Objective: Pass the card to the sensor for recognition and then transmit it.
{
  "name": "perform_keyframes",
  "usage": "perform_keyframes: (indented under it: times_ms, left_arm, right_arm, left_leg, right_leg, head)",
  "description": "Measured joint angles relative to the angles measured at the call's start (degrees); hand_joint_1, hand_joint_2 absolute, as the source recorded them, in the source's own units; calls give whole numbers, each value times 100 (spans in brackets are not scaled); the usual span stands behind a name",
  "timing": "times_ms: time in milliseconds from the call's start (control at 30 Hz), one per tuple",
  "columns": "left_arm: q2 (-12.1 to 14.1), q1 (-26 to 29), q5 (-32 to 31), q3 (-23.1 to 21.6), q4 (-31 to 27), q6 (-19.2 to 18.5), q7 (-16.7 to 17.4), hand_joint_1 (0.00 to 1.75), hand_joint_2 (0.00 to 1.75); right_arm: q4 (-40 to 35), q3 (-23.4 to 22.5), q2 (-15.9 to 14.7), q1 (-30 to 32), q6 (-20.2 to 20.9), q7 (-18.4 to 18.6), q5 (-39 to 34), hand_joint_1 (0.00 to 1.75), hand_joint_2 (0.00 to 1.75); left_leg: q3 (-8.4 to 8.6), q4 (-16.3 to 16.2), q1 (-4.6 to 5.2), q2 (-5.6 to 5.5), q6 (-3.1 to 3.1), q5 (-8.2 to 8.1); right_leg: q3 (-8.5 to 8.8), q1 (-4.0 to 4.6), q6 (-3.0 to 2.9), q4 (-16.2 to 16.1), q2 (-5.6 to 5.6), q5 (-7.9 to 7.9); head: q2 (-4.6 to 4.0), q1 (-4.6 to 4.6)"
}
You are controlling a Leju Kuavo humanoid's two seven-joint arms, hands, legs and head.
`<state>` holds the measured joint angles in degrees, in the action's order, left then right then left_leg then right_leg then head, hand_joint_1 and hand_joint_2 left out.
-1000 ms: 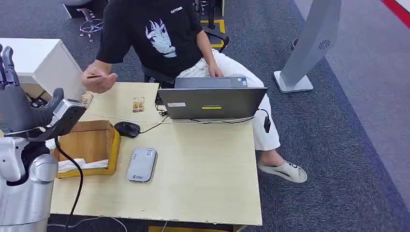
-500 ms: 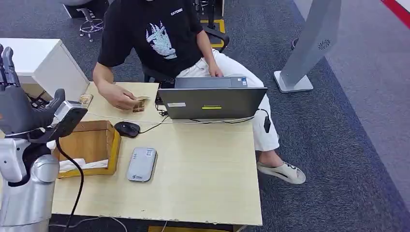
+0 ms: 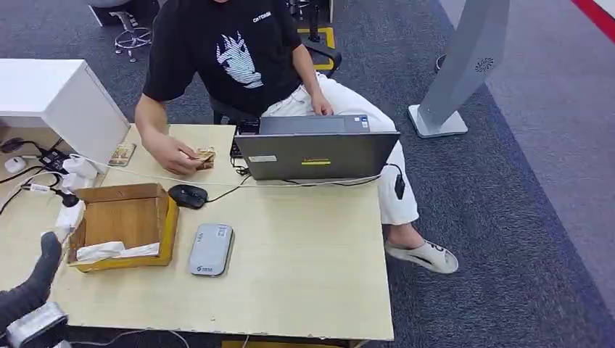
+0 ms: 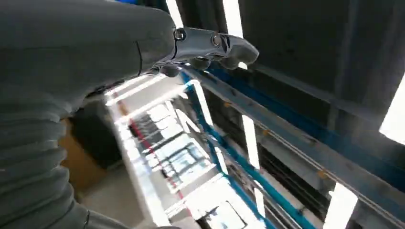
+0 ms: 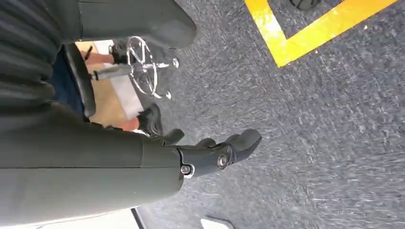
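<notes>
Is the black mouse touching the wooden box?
Touching. The head view shows no strip of table between the black mouse and the wooden box.

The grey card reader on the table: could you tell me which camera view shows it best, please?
The head view shows it best: the grey card reader lies flat on the table, unobstructed, beside the wooden box. The left wrist view looks up at ceiling beams, the right wrist view down at carpet.

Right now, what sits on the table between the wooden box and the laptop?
In the head view, the black mouse lies between the wooden box and the laptop, its cable running toward the laptop.
</notes>
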<state>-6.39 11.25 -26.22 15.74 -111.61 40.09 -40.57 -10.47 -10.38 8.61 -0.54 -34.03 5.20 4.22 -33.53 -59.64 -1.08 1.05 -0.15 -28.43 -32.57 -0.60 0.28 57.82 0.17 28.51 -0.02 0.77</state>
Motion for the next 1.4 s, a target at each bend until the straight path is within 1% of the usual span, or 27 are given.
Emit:
perform_keyframes:
  times_ms: [100,200,233,267,367,500,600,633,667,700,733,800,867,900,933,967,1000,1033,1067,1100,1167,1200,1233,1300,1333,1400]
  left_arm:
    - [-394,447,763,466,-303,-107,24,0,175]
    - [-718,628,991,935,-373,-353,74,0,175]
    - [-836,667,1021,1163,-365,-443,152,0,175]
    - [-920,672,1037,1399,-332,-440,168,0,175]
    - [-1072,665,1078,1970,-168,-357,125,0,175]
    - [-1210,652,1087,2419,14,-350,83,0,175]
    - [-1254,617,1100,2615,140,-350,380,0,175]
    - [-1263,554,1107,2741,244,-345,437,0,175]
    - [-1276,468,1179,2863,395,-372,518,0,175]
    - [-1285,378,1330,3095,598,-479,588,0,175]
    - [-1295,252,1415,3296,843,-501,616,0,175]
    - [-1300,21,1424,3775,1315,-586,781,0,175]
    - [-1293,-311,1555,4436,2083,-822,1159,0,175]
    - [-1263,-461,1627,4713,2573,-833,1369,0,175]
    - [-1213,-602,1664,5043,3102,-773,1573,0,175]
    - [-1162,-727,1594,5224,3625,-618,1639,0,175]
    - [-1059,-859,1289,5532,4255,-366,1734,0,175]
    - [-961,-982,702,5773,4893,-181,2045,0,175]
    - [-845,-1078,-188,6070,5561,-94,2530,0,175]
    - [-764,-1149,-964,6238,6173,-72,3004,0,175]
    - [-653,-1254,-1891,6274,7145,-123,3921,0,175]
    - [-633,-1316,-2135,6281,7517,-182,4248,0,175]
    - [-633,-1373,-2371,6281,7900,-285,4465,0,175]
    - [-649,-1445,-2925,6193,8403,-540,4445,0,175]
    - [-642,-1476,-3240,6103,8615,-672,4356,0,175]
    - [-589,-1524,-3772,5810,8901,-883,4003,0,175]
  right_arm:
    - [0,-83,17,-2,-42,-77,18,0,175]
    - [0,-129,22,-5,-41,-118,61,0,175]
    - [0,-144,22,-6,-41,-140,70,0,175]
    - [0,-168,22,-6,-44,-160,79,0,175]
    - [-2,-214,20,-7,-44,-164,116,0,175]
    - [-2,-247,20,-11,-44,-166,122,0,175]
    - [-2,-260,20,-15,-61,-168,144,0,175]
    - [-2,-269,20,-18,-68,-168,171,0,175]
    - [-2,-278,20,-19,-76,-164,186,0,175]
    - [-2,-291,20,-21,-79,-157,214,0,175]
    - [-2,-304,20,-21,-81,-147,258,0,175]
    - [-2,-312,20,-22,-83,-96,330,0,175]
    - [-2,-315,20,-30,-85,-19,446,0,175]
    - [-2,-315,20,-38,-83,24,526,0,175]
    - [-2,-312,20,-47,-81,48,603,0,175]
    - [-2,-308,17,-50,-79,46,656,0,175]
    - [-2,-306,13,-54,-76,44,711,0,175]
    - [-2,-306,13,-64,-74,26,745,0,175]
    - [-2,-306,11,-78,-74,18,787,0,175]
    - [-2,-306,9,-92,-72,5,800,0,175]
    - [-2,-306,4,-112,-68,-9,857,0,175]
    - [-2,-302,4,-123,-61,0,907,0,175]
    - [-2,-293,2,-128,-57,48,961,0,175]
    - [0,-269,0,-131,-57,138,1045,0,175]
    - [0,-249,0,-130,-57,171,1089,0,175]
    - [0,-210,-2,-131,-59,234,1180,0,175]
  left_leg:
    - [-2,0,-1,-21,1,-1]
    - [-4,1,-1,-31,2,-2]
    - [-1,1,-1,-30,2,-2]
    - [0,1,-2,-30,2,-1]
    - [9,1,-2,-30,1,-1]
    - [11,1,-2,-35,0,0]
    - [10,1,-2,-37,1,0]
    - [9,1,-2,-38,1,0]
    - [8,1,-2,-39,1,0]
    - [9,1,-2,-38,1,0]
    - [9,2,-2,-39,1,0]
    - [14,2,-2,-38,0,0]
    - [14,3,0,-40,0,0]
    - [16,3,-1,-38,0,0]
    - [17,3,-1,-38,0,0]
    - [15,4,-1,-38,0,0]
    - [19,4,-1,-39,0,0]
    - [18,3,-1,-41,1,0]
    - [20,2,0,-42,1,0]
    - [21,2,5,-42,1,0]
    - [20,1,12,-47,2,0]
    - [20,1,12,-50,3,1]
    - [20,1,12,-50,5,2]
    - [19,-3,12,-50,8,4]
    - [18,-5,12,-50,8,4]
    - [19,-6,13,-50,8,4]
  right_leg:
    - [5,1,2,-1,-23,4]
    - [15,0,5,-1,-33,7]
    - [18,1,5,-1,-33,7]
    - [18,1,5,-1,-32,6]
    - [20,1,4,-1,-33,6]
    - [24,1,4,0,-36,6]
    - [26,1,4,0,-38,6]
    - [27,1,4,0,-39,6]
    - [29,1,4,0,-39,6]
    - [29,1,4,0,-39,6]
    - [29,1,4,0,-39,6]
    - [29,1,4,-1,-38,7]
    - [31,0,4,0,-40,7]
    - [32,0,4,0,-39,7]
    - [32,0,4,0,-38,7]
    - [33,0,4,0,-38,7]
    - [34,1,4,0,-39,7]
    - [34,0,4,-1,-43,7]
    - [33,-1,4,-2,-44,7]
    - [33,-6,4,-3,-44,7]
    - [32,-13,5,-3,-49,7]
    - [33,-13,6,-3,-50,6]
    - [34,-13,7,-3,-50,5]
    - [34,-13,9,-3,-50,4]
    - [34,-13,9,-3,-50,4]
    - [34,-14,11,-3,-49,2]
  head:
    - [0,0]
    - [0,2]
    - [0,0]
    - [0,2]
    - [0,0]
    - [0,2]
    - [0,0]
    - [0,2]
    - [0,0]
    - [0,-2]
    - [0,4]
    - [0,0]
    - [0,2]
    - [0,9]
    - [0,9]
    - [0,11]
    - [0,9]
    - [0,4]
    - [0,4]
    - [0,4]
    - [0,9]
    - [0,9]
    - [0,4]
    - [0,4]
    - [0,-4]
    - [0,-4]
